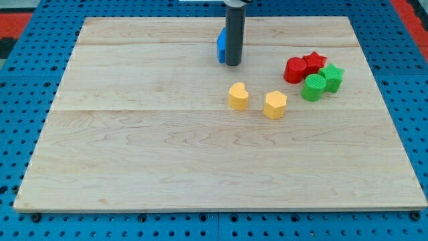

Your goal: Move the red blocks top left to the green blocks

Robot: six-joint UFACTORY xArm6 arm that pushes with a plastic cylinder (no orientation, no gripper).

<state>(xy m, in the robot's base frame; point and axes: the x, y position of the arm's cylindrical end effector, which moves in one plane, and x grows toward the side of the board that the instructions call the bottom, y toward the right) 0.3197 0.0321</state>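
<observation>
A red round block (pixel 294 69) and a red star block (pixel 313 61) sit at the view's right, touching. A green round block (pixel 313 87) and a green star block (pixel 331 76) lie just below and right of them, touching the red ones. My tip (pixel 233 63) stands on the board at the view's top centre, well left of the red blocks. A blue block (pixel 220 47) is right behind my rod, partly hidden by it.
A yellow heart-shaped block (pixel 238 96) and a yellow hexagonal block (pixel 275 104) lie near the board's middle, below my tip. The wooden board (pixel 134 147) sits on a blue pegboard surface (pixel 20 114).
</observation>
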